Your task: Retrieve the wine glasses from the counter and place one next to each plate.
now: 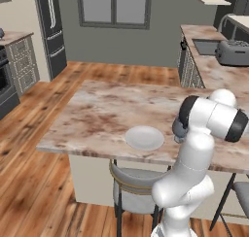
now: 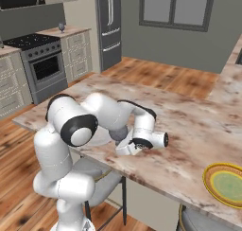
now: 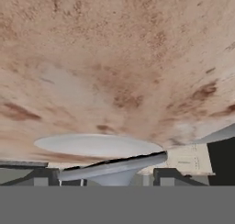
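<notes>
Your arm is folded low over the near edge of the island worktop [image 1: 97, 114]: elbow bent up beside the base, forearm reaching across, wrist turned so the hand lies close to the stone. The pincer [image 2: 124, 149] sits right at the worktop surface, just beside the white plate [image 1: 144, 137]. Its jaws stand apart; a blue-grey goblet [image 2: 118, 133] is between plate and hand, partly hidden by the wrist, and you cannot tell from these views whether the fingers touch it. In the hand view the goblet's foot [image 3: 114, 167] lies close before the fingertips, tilted across the frame, with the white plate behind it on the veined stone.

The yellow-rimmed plate [image 2: 226, 183] lies well apart, at the far right of the same worktop. A second goblet [image 2: 61, 25] stands on the counter [image 2: 66, 31] next to the stove [image 2: 40, 59]. Grey stools [image 1: 133, 185] are tucked under the island edge beside your base. A toaster [image 1: 232, 52] sits on the side counter.
</notes>
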Robot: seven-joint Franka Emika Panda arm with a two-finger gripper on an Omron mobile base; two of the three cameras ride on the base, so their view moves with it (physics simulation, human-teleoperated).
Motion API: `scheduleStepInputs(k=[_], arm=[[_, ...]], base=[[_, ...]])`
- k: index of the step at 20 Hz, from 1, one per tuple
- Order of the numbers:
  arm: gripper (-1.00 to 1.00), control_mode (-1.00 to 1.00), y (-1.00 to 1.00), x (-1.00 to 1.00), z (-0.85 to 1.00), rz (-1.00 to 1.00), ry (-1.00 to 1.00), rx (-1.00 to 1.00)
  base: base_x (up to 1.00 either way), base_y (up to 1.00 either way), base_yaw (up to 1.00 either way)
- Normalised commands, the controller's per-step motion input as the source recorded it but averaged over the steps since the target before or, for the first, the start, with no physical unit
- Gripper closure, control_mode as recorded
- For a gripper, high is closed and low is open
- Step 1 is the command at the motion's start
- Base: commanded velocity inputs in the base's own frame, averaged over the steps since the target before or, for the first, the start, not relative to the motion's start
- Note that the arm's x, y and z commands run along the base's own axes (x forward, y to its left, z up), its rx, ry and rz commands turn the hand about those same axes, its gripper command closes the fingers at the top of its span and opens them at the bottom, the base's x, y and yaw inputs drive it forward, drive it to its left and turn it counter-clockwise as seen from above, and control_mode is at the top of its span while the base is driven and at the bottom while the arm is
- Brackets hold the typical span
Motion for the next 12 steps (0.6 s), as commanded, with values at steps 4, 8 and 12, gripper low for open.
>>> scheduleStepInputs(k=[4,8,12], arm=[[1.0,-1.0,0.0,0.24,-0.36,0.0,0.0,0.0],[1.0,-1.0,0.0,0.25,-0.23,0.0,0.0,0.0],[1.0,-1.0,0.0,0.31,-0.25,0.0,0.0,0.0]], base=[[0.0,0.0,0.0],[0.0,0.0,0.0],[0.0,0.0,0.0]])
